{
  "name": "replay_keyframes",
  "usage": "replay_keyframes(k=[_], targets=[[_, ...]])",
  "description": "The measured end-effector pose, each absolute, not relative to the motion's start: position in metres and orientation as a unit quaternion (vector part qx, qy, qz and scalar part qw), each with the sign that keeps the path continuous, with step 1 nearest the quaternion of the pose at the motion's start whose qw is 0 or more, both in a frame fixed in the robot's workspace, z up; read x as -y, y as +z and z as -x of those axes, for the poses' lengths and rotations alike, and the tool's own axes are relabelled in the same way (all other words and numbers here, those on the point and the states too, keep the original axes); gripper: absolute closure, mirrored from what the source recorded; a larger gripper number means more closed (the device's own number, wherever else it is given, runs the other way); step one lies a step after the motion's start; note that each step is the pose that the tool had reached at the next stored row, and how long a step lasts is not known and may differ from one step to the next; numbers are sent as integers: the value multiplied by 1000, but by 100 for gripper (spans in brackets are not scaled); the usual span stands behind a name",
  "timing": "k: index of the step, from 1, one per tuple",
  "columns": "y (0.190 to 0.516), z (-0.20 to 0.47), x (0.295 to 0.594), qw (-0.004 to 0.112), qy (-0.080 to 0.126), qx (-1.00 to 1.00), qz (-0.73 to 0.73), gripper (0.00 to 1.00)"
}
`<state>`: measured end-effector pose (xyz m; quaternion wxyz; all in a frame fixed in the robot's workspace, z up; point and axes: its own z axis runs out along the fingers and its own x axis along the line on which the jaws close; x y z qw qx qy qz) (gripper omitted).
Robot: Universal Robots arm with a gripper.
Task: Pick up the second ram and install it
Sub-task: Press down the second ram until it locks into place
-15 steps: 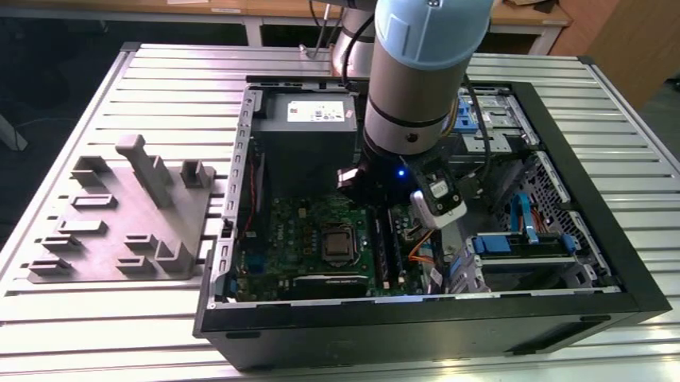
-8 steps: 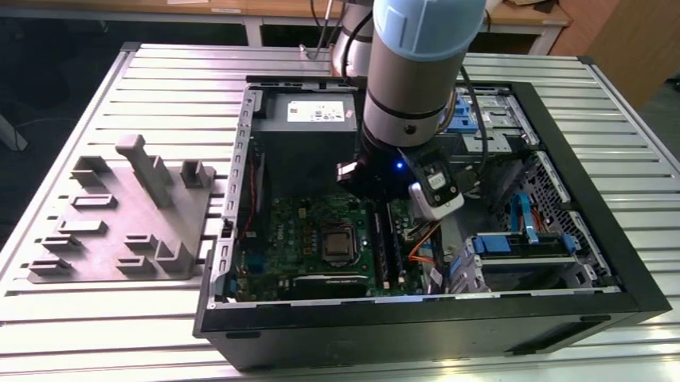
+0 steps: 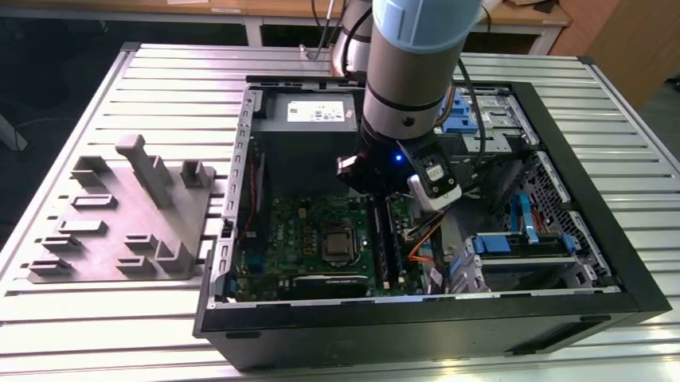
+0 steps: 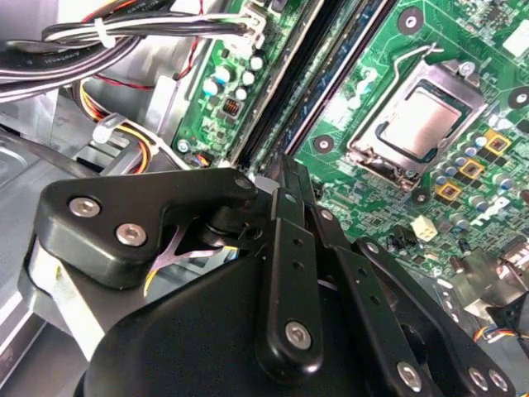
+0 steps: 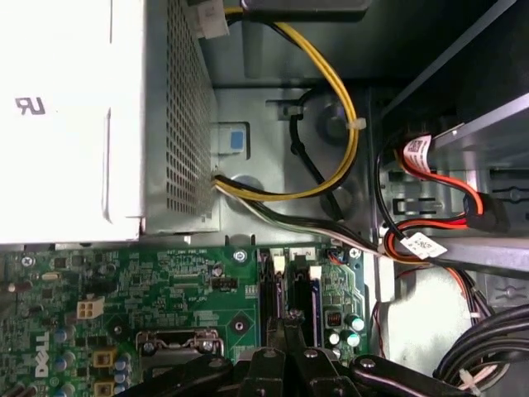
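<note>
Slatted metal bench (image 3: 127, 318), wooden furniture behind. Open PC case (image 3: 595, 263) on bench; grey tray (image 3: 117, 215) beside it, exterior view's left. Hand (image 4: 285, 178) inside case over motherboard (image 4: 364, 74), fingers closed together at ram slots. Second ram (image 3: 391, 247) sits in slot under hand. White label on power supply (image 3: 318, 111), print illegible.

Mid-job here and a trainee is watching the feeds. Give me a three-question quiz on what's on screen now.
1. True or false: the grey tray sits inside the computer case.
2. The gripper is: A at the memory slots beside the processor socket; B over the grey tray; C outside the computer case.
3. Fill in: in the first wrist view, the looping cable near the power supply is ___.
Key: 1 false; 2 A; 3 yellow.
</note>
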<state>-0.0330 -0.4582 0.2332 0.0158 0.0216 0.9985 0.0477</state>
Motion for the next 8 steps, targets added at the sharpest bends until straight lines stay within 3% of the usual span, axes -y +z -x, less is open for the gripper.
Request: replay_keyframes(k=[8], targets=[[231, 31, 457, 16, 48, -999, -22, 90]])
